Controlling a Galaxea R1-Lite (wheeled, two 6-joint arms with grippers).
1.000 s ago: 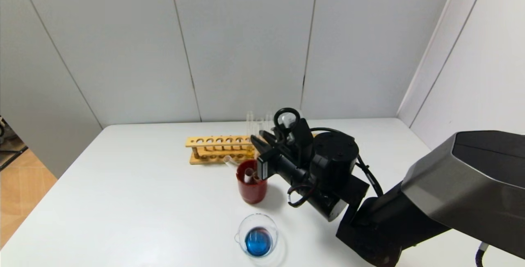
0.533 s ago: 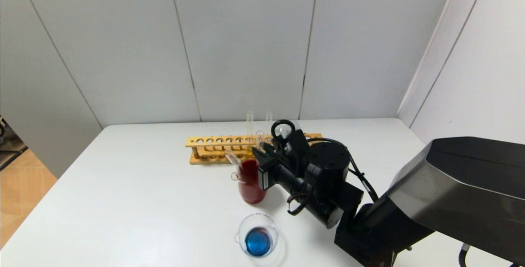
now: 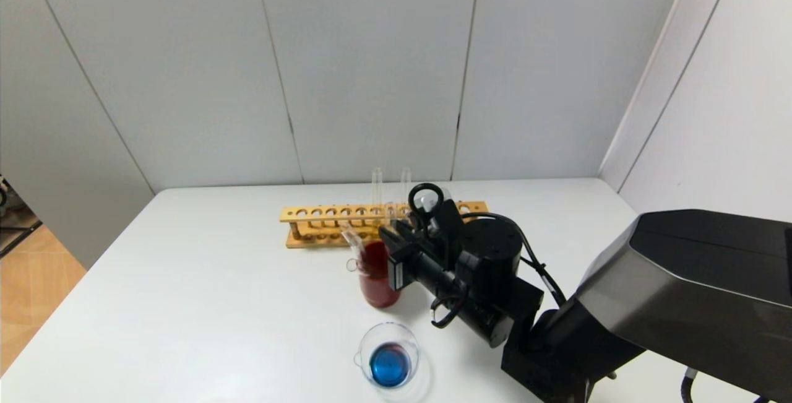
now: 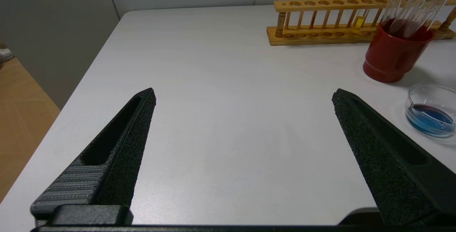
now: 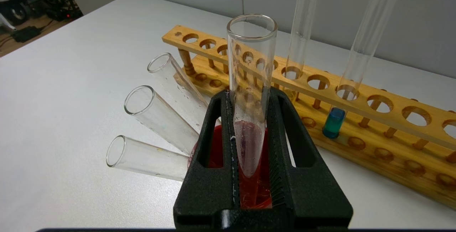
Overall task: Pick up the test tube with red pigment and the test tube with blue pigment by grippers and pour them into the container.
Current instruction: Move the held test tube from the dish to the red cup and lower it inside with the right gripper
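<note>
**A:** How far along do you reckon this is?

**B:** Well along, I'd judge. The container [image 3: 388, 325], low in the middle of the head view, has a pool of bright blue liquid in it, so the blue pour looks done. I see no red tint in that pool, so I can't confirm a red pour.

**A:** And the right tool [image 5: 249, 98]?

**B:** It sits at the centre of the head view, closed on the held tube [image 5: 251, 64]. The tube stands upright with its rounded end down inside the red cup [image 3: 376, 285]. It looks emptied, with only droplets on the glass. Whether it carried red or blue pigment, I can't tell.

**A:** What else is in that cup?

**B:** Three empty tubes [image 5: 156, 118], leaning out over the rim. Behind it, the wooden rack [image 3: 322, 212] keeps a teal tube [image 5: 359, 46] and a yellowish tube [image 5: 301, 29], neither of them ours.

**A:** The left tool [image 4: 245, 93]?

**B:** It is idle, spread wide and gripping nothing, above bare table [image 3: 216, 279]. It is out of the head view.

**A:** So what remains?

**B:** Probably letting go of this tube into the cup, unless the red pour is yet to be done.

**A:** Any writing?

**B:** None readable. There is a pale sticker on the right tool's side, too small to make out.
</note>
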